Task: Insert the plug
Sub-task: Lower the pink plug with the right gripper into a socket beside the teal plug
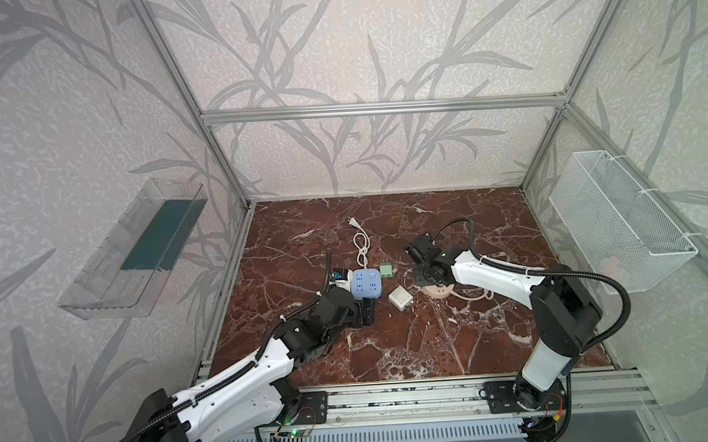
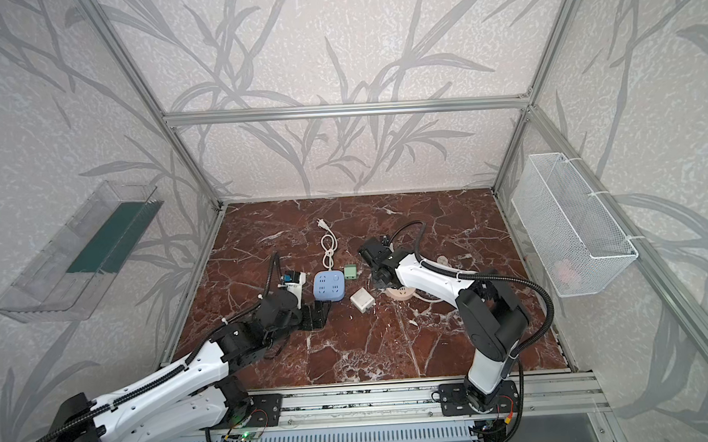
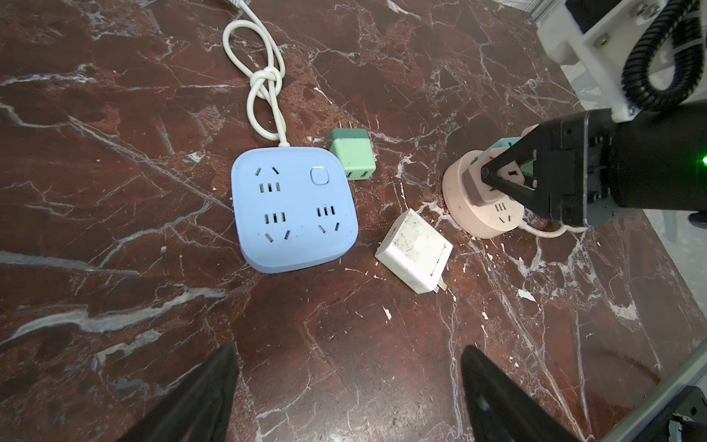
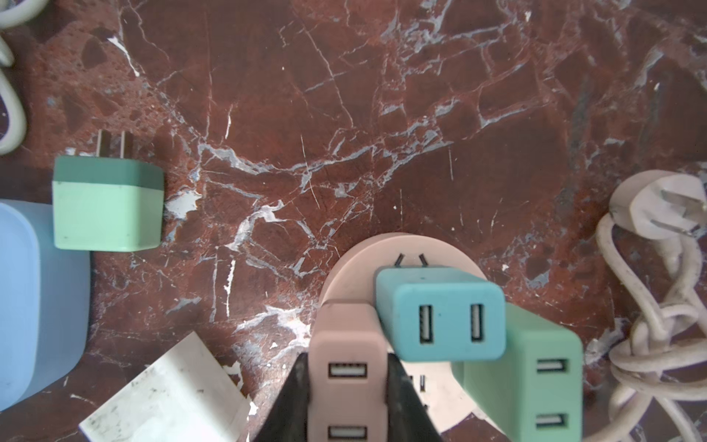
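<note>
Right gripper [image 4: 349, 386] was clamped on pink charger [image 4: 346, 336], standing on round pink socket [image 1: 441, 294], 3 o'clock from blue power strip [image 1: 366, 283]. Left gripper [image 3: 347, 363] gaped wide, empty, above bench [image 3: 344, 306], strip's 6 o'clock.

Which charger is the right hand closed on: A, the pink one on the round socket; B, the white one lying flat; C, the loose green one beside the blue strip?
A: in the right wrist view the right hand clamps both sides of the pink charger on the round pink socket.
</note>
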Robot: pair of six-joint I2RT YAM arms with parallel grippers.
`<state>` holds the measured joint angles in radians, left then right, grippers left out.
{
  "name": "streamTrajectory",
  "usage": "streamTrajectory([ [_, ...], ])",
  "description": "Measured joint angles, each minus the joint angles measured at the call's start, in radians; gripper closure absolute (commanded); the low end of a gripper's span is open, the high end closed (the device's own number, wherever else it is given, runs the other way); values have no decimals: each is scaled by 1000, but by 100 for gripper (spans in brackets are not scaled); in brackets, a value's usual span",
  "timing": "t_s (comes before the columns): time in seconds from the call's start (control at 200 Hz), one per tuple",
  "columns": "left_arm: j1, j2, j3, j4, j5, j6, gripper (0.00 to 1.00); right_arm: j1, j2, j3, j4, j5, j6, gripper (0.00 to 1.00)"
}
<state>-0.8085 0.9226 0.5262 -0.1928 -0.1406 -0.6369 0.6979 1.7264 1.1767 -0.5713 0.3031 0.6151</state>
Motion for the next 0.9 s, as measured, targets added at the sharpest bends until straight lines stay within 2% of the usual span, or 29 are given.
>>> streamTrajectory([
  [0.44,1,1,-12,15,1,-5,12,-5,-37,-67,61,-16,35,100],
  [0.685,3,10,-21,34,3,-11,12,-6,4,-72,74,-19,52,100],
  [0.9,6,4,-36,42,3,-18,12,-11,8,-114,206,-41,96,100],
])
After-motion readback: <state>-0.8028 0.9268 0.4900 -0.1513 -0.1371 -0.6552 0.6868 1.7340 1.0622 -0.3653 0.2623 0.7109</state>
